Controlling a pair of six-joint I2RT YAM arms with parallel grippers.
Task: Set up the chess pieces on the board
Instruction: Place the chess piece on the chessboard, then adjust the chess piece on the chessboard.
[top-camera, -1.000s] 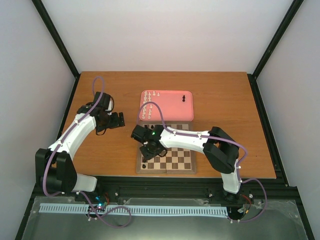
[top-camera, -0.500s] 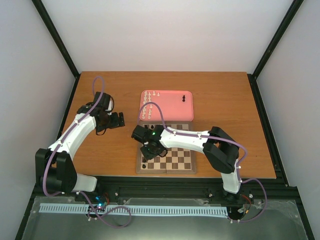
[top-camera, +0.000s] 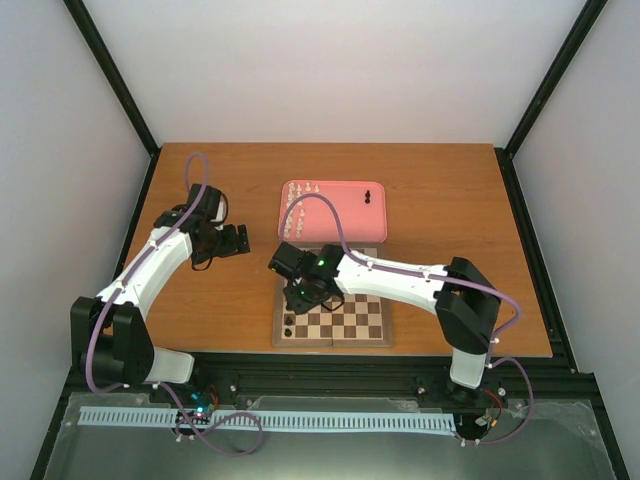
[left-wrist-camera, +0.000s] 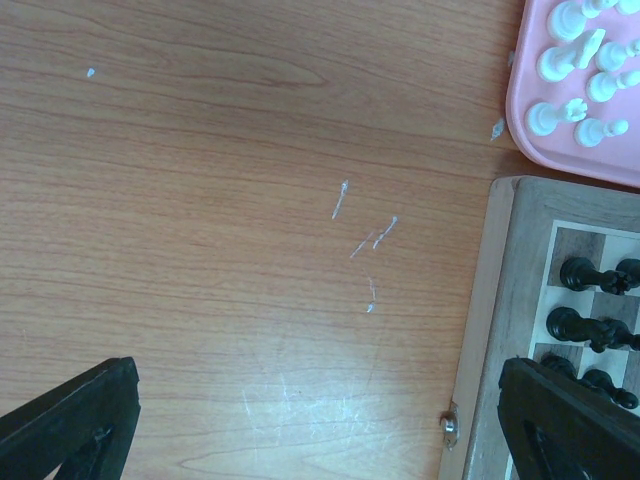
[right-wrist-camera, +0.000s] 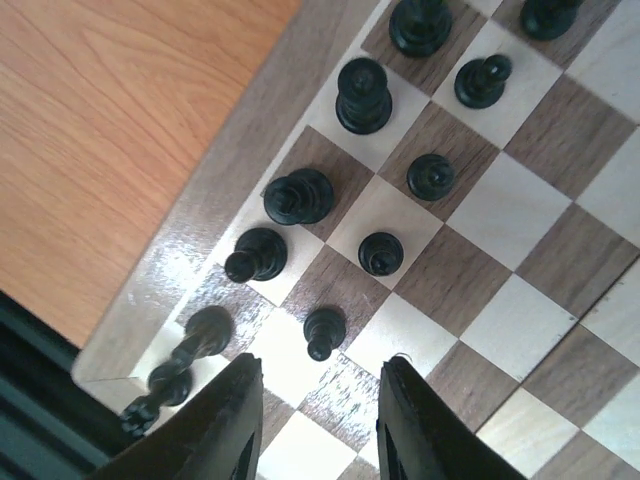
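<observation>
Though mostly hidden from above, black pieces show under the parted right gripper; the left gripper is parted too.

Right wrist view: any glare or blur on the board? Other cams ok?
Right wrist: glare streak on the board border near its corner; the corner black piece is soft, the rest sharp. Left wrist: sharp, a mild sheen on the table. Top external: evenly lit, pieces too small to resolve.
</observation>
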